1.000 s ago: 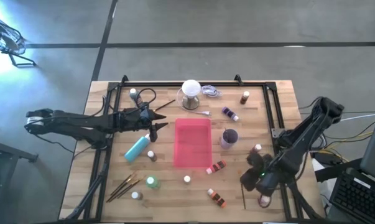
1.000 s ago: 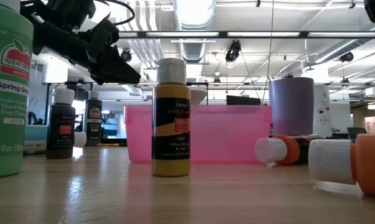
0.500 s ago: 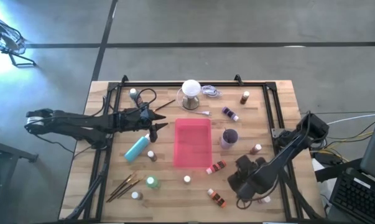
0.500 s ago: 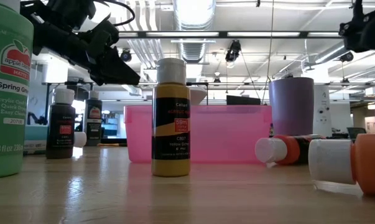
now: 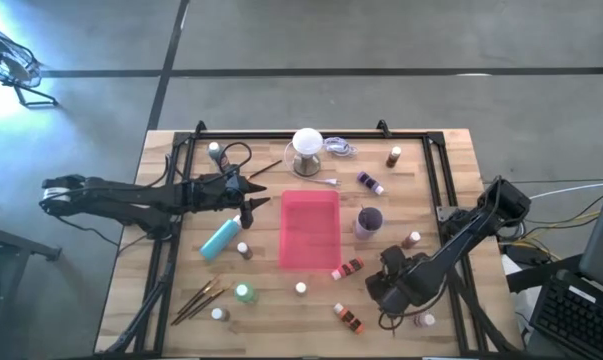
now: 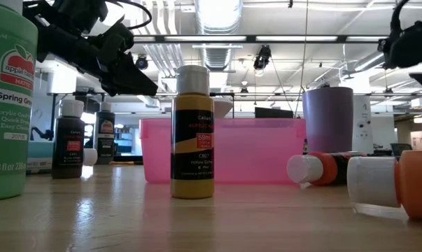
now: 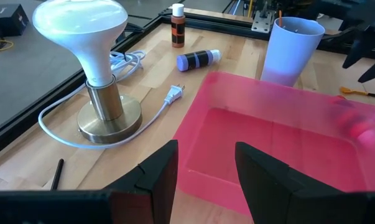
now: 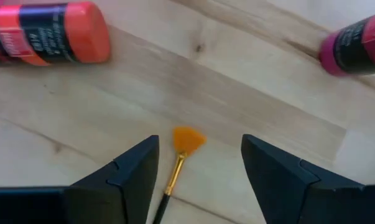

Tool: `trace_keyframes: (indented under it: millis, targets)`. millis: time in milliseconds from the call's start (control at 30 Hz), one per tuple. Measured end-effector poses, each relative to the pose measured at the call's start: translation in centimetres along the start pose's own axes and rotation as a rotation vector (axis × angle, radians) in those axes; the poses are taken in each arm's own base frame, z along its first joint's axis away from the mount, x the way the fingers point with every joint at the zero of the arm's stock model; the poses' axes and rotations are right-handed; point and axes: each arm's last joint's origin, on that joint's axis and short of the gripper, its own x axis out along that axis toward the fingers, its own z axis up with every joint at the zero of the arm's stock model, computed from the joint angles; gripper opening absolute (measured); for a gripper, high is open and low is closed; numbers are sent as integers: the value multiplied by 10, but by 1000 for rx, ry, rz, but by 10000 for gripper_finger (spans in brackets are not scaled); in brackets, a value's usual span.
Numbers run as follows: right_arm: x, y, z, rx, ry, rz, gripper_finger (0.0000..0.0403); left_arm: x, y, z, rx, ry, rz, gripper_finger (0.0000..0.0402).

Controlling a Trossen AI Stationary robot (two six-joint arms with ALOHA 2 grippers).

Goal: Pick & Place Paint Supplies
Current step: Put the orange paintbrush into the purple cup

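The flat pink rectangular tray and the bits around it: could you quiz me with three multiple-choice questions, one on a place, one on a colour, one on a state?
1. The flat pink rectangular tray lies
A. mid-table
B. off the table
C. on the lamp

2. In the right wrist view, the bristles of the thin fan brush are
A. blue
B. orange
C. white

3. The right gripper has its jaws
A. shut on a bottle
B. open over the brush
C. shut on the tray

Answers: 1 A, the high view shows it central. 2 B, the fan tip is orange. 3 B, the jaws stand apart on either side of the brush.
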Motion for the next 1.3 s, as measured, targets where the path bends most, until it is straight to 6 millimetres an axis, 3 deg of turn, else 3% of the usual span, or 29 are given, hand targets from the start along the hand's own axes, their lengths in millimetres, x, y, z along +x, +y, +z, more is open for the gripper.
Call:
trace_keyframes:
  millis: [433,1000,1300]
  targets:
    - [22,-5,-3,22,20,48,240,0,0,0,0,0,0,165]
    - [37,-8,-6,28,63,55,181,0,0,0,1,3,0,165]
    - [34,-6,-7,22,96,53,118,0,0,-1,2,8,1,165]
